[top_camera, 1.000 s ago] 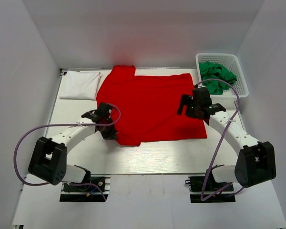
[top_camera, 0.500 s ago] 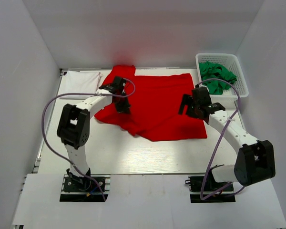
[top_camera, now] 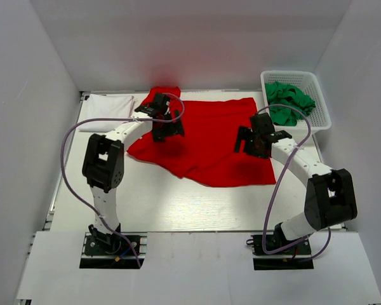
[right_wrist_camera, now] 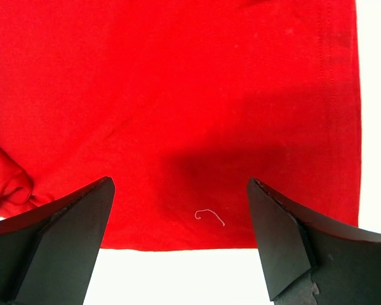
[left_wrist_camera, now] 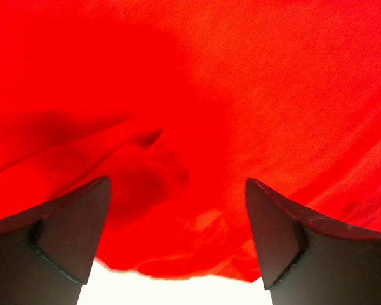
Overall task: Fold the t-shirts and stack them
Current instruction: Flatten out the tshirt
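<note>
Since 0.5 s ago the left gripper (top_camera: pixel 168 129) has gone on toward the far edge of the surface (top_camera: pixel 178 203). It has dragged the near-left corner of the red t-shirt (top_camera: pixel 216 143) inward, so the shirt's near edge now slants.

From above, the red t-shirt lies spread over the middle of the surface, bunched under the left gripper. The right gripper (top_camera: pixel 251 141) hovers over its right side. A folded white t-shirt (top_camera: pixel 106 109) sits at the far-left corner. Green t-shirts (top_camera: pixel 287 101) lie heaped in a white basket (top_camera: pixel 289 74) at the far-right corner.

In the left wrist view, the 2 fingers (left_wrist_camera: pixel 66 238) are spread wide with nothing between them (only rumpled red cloth below, with a strip of white surface past its edge).

In the right wrist view, the jaws are likewise wide apart and hold nothing. They hang over flat red cloth whose hem runs straight across, and a small pale thread (right_wrist_camera: pixel 209 216) lies on it.
</note>
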Controlling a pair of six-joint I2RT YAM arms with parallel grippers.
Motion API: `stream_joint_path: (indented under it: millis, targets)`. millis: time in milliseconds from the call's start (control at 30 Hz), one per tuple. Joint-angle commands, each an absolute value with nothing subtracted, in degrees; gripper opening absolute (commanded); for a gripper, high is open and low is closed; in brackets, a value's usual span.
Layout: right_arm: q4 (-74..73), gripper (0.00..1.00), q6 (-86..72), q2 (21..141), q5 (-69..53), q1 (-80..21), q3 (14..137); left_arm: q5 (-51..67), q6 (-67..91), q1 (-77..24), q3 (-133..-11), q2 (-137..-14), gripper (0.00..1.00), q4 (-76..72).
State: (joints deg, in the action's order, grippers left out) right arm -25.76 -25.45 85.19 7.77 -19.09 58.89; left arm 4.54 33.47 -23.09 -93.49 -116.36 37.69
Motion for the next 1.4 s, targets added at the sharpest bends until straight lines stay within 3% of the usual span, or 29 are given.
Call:
stream_joint_path:
  millis: [0, 100, 233, 467, 700, 900, 1167, 1233, 1367]
  targets:
    - [-24.97, 0.9, -25.4, 83.06, 6.85, -18.9, 60.3, 1.41, 31.55, -23.29, -87.48, -105.93, 0.97, 38.42]
    - [-24.87, 0.9, -25.23, 82.0, 7.47, -18.81, 59.41, 2.28, 34.88, -22.5, -73.09, -97.22, 1.0, 34.2]
    - [-25.4, 0.9, -25.22, 82.44, 7.56, -18.72, 59.24, 3.94, 36.74, -21.97, -68.21, -95.1, 1.0, 32.7]
    - [-25.93, 0.9, -24.44, 82.18, 7.65, -18.72, 59.67, 9.92, 38.41, -22.59, -66.88, -99.74, 0.91, 29.0]
    - [-26.37, 0.9, -24.26, 81.3, 8.96, -18.72, 58.8, 9.93, 38.41, -23.12, -67.59, -102.04, 0.88, 30.76]
    - [-26.28, 0.9, -24.52, 81.65, 9.06, -18.72, 58.54, 9.4, 38.41, -23.12, -67.59, -102.04, 0.79, 31.29]
    - [-26.28, 0.9, -24.7, 81.83, 9.23, -18.55, 58.1, 8.17, 38.41, -23.12, -70.14, -101.51, 0.39, 32.08]
    - [-26.1, 0.9, -24.96, 81.83, 9.14, -18.55, 58.09, 7.65, 38.41, -23.12, -70.14, -100.9, 0.33, 32.7]
    - [-26.1, 0.9, -24.96, 82.09, 9.14, -18.72, 57.74, 7.55, 38.41, -23.12, -70.14, -101.59, 0.04, 32.69]
